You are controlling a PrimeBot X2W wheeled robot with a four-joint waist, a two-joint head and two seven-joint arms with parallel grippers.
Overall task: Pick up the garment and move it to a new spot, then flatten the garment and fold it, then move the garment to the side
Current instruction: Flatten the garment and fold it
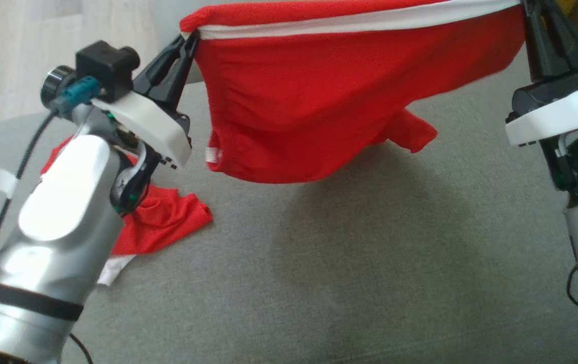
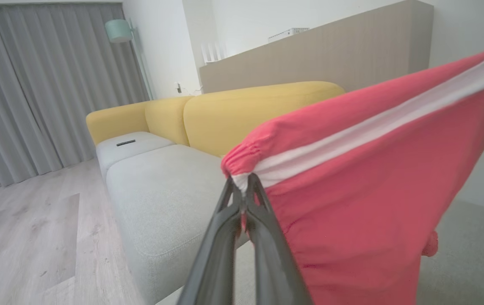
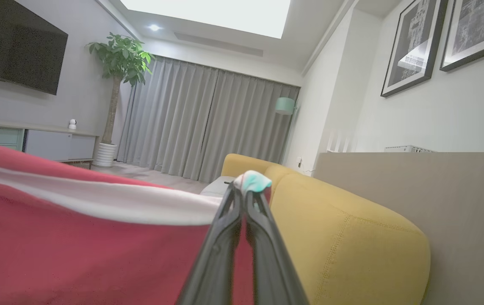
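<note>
The red garment (image 1: 309, 101) hangs stretched between the two grippers, its white stripe (image 1: 359, 23) running taut along the top edge from one to the other. The left gripper (image 1: 190, 38) has its fingers pressed together on the gathered cuff end, seen close in the left wrist view (image 2: 244, 182) with the garment (image 2: 373, 190) falling away to its right. The right gripper (image 1: 526, 10) is pinched onto the opposite end at the stripe, and in the right wrist view (image 3: 246, 188) the garment (image 3: 76, 245) spreads to its left. Below both grippers lies a broad grey upholstered surface (image 1: 369, 253), open and bare between the two arms, with the garment's lower hem sagging over it and casting a shadow. Beyond the left gripper the surface's rounded edge meets pale wooden flooring (image 1: 15, 50). Under the left forearm a second red cloth piece (image 1: 167, 222) lies crumpled on the surface, apart from the hanging hem; I cannot tell what it is. Ahead of the left gripper stands one yellow sofa (image 2: 246, 110) with two light grey seat cushions (image 2: 161, 186). The wall to the right gripper's right carries two framed pictures (image 3: 411, 46).
</note>
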